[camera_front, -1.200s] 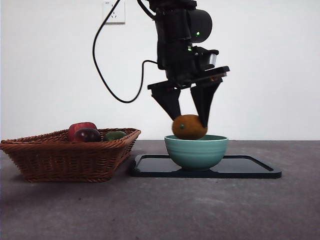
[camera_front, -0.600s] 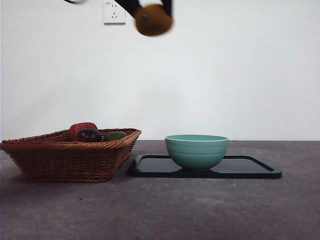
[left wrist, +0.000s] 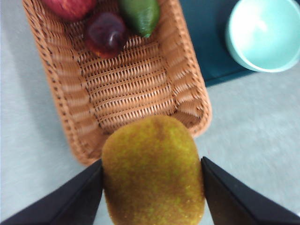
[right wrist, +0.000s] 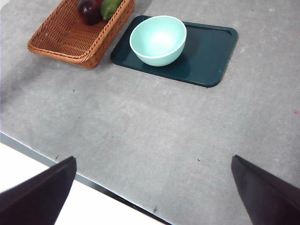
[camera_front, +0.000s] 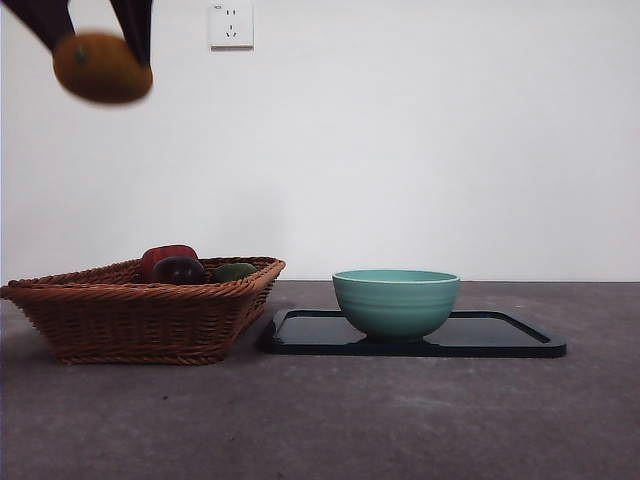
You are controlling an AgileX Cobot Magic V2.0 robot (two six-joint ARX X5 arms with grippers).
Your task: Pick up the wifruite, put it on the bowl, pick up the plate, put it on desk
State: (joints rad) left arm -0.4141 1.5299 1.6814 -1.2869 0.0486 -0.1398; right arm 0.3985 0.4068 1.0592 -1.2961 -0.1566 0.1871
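high above the basket (camera_front: 140, 305), at the front view's top left corner, the wifruite (camera_front: 102, 67) hangs clamped between the jaws of the left gripper (camera_front: 95, 25). the left wrist view shows its fuzzy brown-green skin (left wrist: 153, 171) pressed by a jaw on each side, over the basket's near end (left wrist: 117, 89). the front view shows jaw tips and the blurred fruit between them. the bowl (camera_front: 396, 301) stands empty on the dark plate (camera_front: 500, 338), just beside the basket, on the desk (camera_front: 400, 420). the basket holds a red fruit (left wrist: 70, 7), a dark purple one (left wrist: 105, 33) and a green one (left wrist: 139, 14) at one end. the right gripper (right wrist: 154, 197) waits high over the desk edge, jaws wide apart, holding nothing.
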